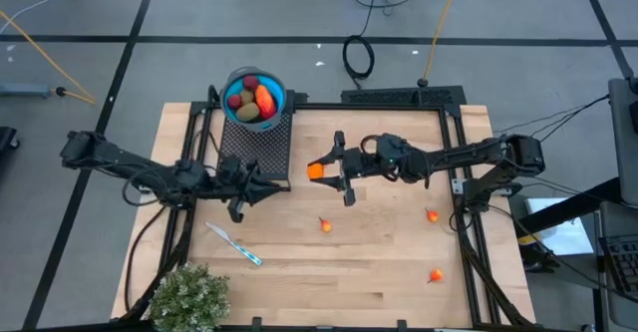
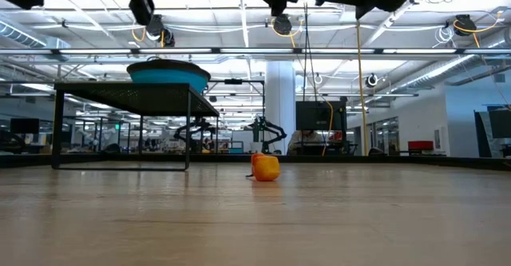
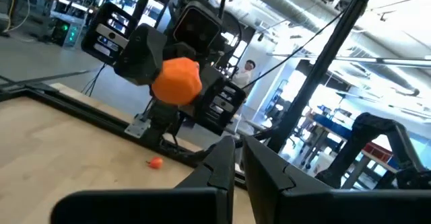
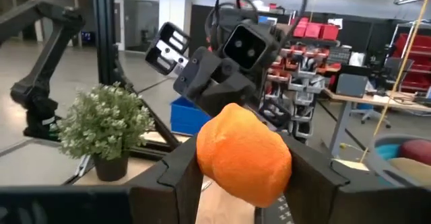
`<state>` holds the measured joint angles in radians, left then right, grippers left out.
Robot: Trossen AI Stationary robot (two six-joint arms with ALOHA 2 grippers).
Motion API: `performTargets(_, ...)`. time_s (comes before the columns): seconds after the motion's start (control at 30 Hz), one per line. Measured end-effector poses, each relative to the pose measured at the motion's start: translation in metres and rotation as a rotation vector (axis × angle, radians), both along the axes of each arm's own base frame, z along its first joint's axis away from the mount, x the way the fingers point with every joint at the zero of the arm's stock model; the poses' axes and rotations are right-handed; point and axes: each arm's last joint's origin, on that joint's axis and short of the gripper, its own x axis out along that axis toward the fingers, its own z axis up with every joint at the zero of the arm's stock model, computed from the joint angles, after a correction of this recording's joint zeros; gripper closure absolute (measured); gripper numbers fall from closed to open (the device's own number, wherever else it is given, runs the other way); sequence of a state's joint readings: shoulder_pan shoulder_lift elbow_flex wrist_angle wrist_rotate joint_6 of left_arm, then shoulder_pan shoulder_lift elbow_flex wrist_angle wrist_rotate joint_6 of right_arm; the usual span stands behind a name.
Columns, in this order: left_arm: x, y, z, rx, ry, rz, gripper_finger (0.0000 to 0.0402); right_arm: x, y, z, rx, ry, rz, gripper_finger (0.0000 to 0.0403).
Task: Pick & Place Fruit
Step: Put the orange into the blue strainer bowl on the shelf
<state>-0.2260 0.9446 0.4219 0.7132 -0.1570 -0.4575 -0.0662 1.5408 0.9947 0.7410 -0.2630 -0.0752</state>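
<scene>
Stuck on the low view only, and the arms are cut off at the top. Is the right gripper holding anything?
Observer: Yes. The right gripper is holding a round orange toy fruit, up off the wooden table.
Operator: And the left one?
Observer: The left gripper is shut and empty, next to the black mesh stand.
Operator: I see one small orange piece on the table. Any more?
Observer: Three small orange pieces lie loose: one near the middle and two on the right arm's side.
</scene>
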Motion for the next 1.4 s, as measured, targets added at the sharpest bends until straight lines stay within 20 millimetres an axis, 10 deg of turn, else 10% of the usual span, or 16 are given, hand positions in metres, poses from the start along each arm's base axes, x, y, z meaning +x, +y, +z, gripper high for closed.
performTargets(0.73,0.084,-0.019,0.024,-0.223,0.064,-0.015,0.0163,-0.001,0.046,-0.003,-0.145,-0.002,0.043,0.0241)
performTargets(1.4,0.086,-0.02,0.017,-0.163,0.151,-0.031,0.0142,-0.003,0.061,-0.01,-0.137,0.088,0.001,0.0256)
